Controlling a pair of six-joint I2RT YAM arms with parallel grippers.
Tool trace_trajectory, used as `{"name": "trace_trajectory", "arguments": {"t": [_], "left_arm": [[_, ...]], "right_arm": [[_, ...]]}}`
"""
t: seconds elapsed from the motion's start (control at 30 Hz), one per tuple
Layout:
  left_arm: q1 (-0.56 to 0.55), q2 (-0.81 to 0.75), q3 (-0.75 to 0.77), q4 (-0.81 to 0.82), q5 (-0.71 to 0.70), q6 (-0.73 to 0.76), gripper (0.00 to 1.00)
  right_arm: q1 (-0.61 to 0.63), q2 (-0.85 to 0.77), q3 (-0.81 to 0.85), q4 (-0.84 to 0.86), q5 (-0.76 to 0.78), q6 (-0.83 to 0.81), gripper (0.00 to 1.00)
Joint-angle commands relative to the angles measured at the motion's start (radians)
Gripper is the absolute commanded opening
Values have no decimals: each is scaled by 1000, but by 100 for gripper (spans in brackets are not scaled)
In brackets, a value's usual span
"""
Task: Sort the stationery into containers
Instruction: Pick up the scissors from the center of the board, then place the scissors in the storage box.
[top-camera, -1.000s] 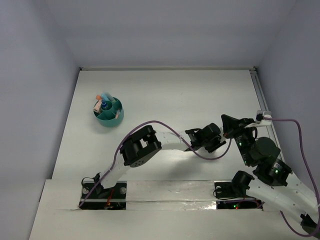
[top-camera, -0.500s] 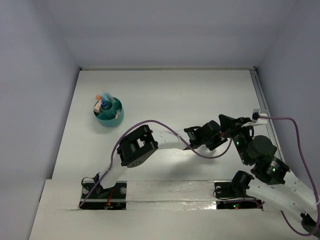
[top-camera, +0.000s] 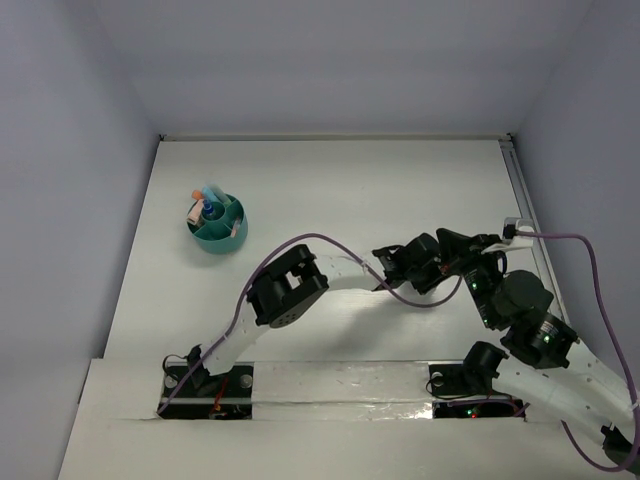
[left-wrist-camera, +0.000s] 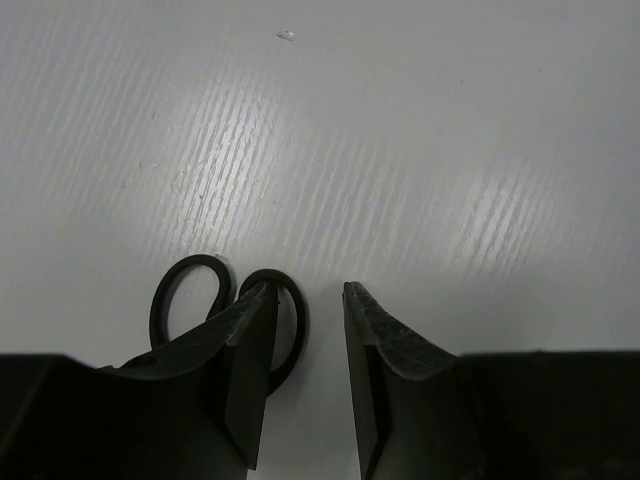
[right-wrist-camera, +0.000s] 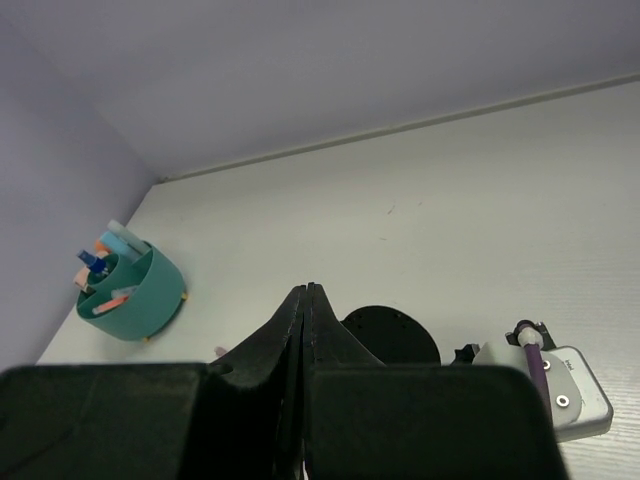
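- The scissors (left-wrist-camera: 230, 285) are tiny, with two round black handle loops. They lie flat on the white desk (top-camera: 400, 190), right below the left gripper (left-wrist-camera: 307, 292).
- The teal pot (top-camera: 222, 240) is small and round. It stands on the left part of the desk, well apart from the scissors.
- Pens (top-camera: 203, 203) in pink, orange and light blue stick up out of the pot, next to a tube with a blue cap (top-camera: 209, 211).
- The blades of the scissors are hidden behind a gripper finger (left-wrist-camera: 245, 370), and part of one loop is hidden too.
- From the top camera the scissors cannot be seen at all, because the arms cover them.
- How the pens are split up inside the pot is too small to tell.
- The left gripper is spread a bit. One finger sits over the scissors, and the gap between the fingers shows mostly bare desk.
- The right gripper (right-wrist-camera: 305, 292) is pressed together with nothing in it.
- The left arm (top-camera: 285, 290) bends at the elbow and reaches across to the right side of the desk.
- The right arm (top-camera: 520, 305) is folded up close by, so the two grippers sit near each other.
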Motion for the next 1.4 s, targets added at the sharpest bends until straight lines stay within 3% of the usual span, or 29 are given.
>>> {"name": "trace_trajectory", "arguments": {"t": [0.0,0.17,0.3,0.47,0.73,0.97,1.1,1.37], "left_arm": [[6,24,41,-52,73,0,29],[15,46,58,-80,63,-8,21],[15,41,36,-81,-5,-7,0],[15,-19,-39,-41,-98,-7,0],[58,-413,-332,221,-197,-95,0],[194,-739,-559,411,-198,-255,0],[315,-996,-721,456,-301,-348,0],[654,-1425,-941,339,-552,-506,0]], "right_arm": [[-1,-3,-7,63,-5,-18,0],[-1,-4,-9,63,-7,-17,0],[-1,-21,-13,62,-7,-15,0],[-1,-38,-16,63,-13,-12,0],[-1,-21,-30,80,-40,-8,0],[-1,5,-50,103,-86,-9,0],[-1,80,-58,132,-164,-5,0],[-1,221,-93,218,-301,19,0]]}}
